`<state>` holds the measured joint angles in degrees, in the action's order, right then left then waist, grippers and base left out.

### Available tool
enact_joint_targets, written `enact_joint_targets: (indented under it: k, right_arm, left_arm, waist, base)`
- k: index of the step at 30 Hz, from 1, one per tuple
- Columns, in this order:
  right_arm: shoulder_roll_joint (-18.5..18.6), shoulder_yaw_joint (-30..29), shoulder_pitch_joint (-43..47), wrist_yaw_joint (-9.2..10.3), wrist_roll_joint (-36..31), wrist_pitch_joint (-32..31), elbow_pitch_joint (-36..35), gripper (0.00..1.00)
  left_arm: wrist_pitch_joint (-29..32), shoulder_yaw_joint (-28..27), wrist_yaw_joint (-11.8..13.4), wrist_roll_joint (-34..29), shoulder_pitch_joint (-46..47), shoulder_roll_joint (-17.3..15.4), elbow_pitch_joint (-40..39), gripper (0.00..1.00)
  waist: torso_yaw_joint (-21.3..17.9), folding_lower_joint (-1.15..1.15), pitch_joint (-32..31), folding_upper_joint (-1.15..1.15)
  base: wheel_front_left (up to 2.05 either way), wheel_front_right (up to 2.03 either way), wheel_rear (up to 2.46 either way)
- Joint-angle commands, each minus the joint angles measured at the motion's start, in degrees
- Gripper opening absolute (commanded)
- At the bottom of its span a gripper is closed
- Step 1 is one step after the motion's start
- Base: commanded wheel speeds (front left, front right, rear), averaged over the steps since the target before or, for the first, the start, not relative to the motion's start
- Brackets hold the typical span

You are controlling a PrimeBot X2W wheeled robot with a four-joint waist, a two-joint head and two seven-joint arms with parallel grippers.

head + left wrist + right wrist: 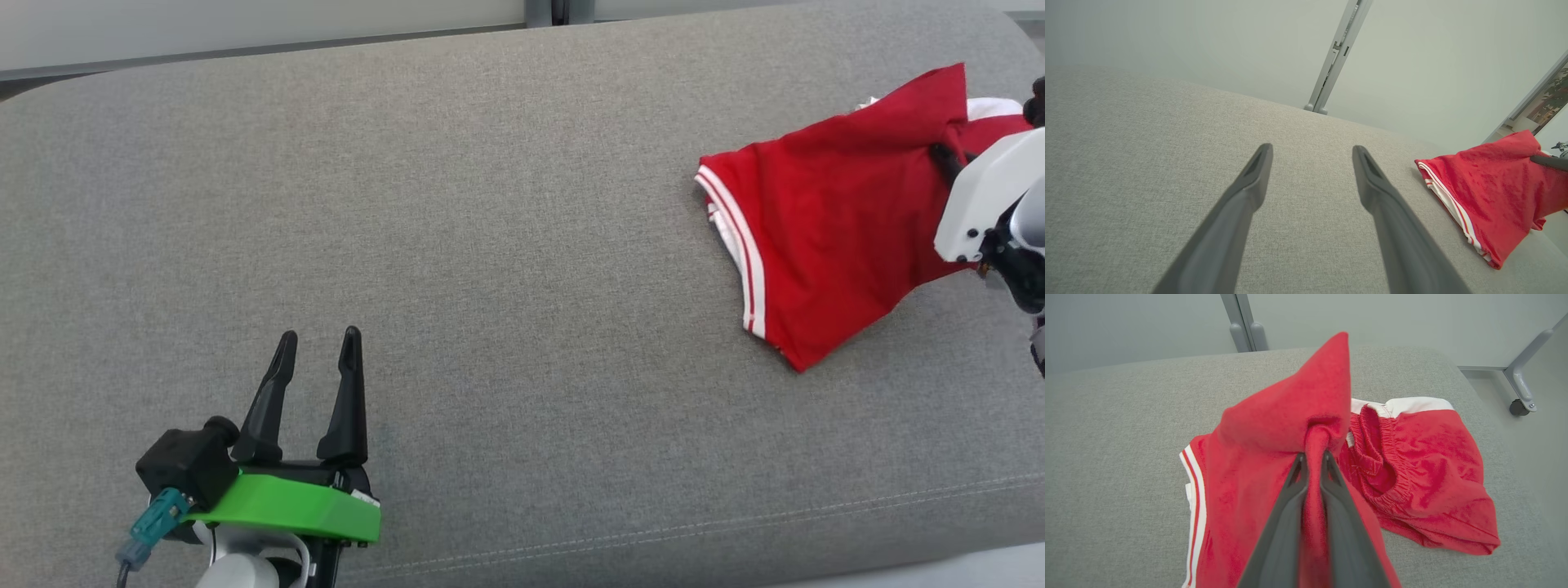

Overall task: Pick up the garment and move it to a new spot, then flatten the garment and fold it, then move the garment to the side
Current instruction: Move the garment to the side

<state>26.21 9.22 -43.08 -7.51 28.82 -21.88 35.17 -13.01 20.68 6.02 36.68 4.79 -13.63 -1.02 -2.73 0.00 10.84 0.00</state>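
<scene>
Lift straight up with the right tool (1312,457), shut narrow on a bunched peak of the red fuzzy-knit shorts with white side stripes and a gathered elastic waistband (1412,477), lying at the right edge of the head view. Raise until the trailing hem clears the grey woven-fabric padded desk (490,245) before carrying, to avoid dragging in fresh creases. Pinch deep, since soft, limp cloth probably slips from slim, smooth dark fingers (1286,522). Leave the left tool (318,343), spread wide and holding nothing at lower left, ready to catch a hanging corner. Expect drape, not stiffness: half tented into a cone, half slumped in folds, waistband ruffled, desk weave coarse and likely grippy.
</scene>
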Motion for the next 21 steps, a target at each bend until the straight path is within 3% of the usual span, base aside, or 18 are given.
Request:
enact_joint_targets:
  k: [1,21]
  right_arm:
    - [0.8,-0.5,-0.8,0.05,-0.3,-0.1,0.1,0.0]
    - [8.3,-7.8,-10.7,0.05,-6.4,-1.6,3.0,0.0]
  left_arm:
    - [-0.3,-0.2,0.0,0.0,1.0,-0.5,-0.2,1.0]
    - [3.7,0.6,1.5,-3.1,5.2,-4.0,-6.3,1.0]
  waist:
    - [-0.1,0.0,0.5,0.0]
    - [-1.7,0.0,11.7,0.0]
  base:
    - [0.0,0.0,0.0]
    - [0.0,0.0,0.0]
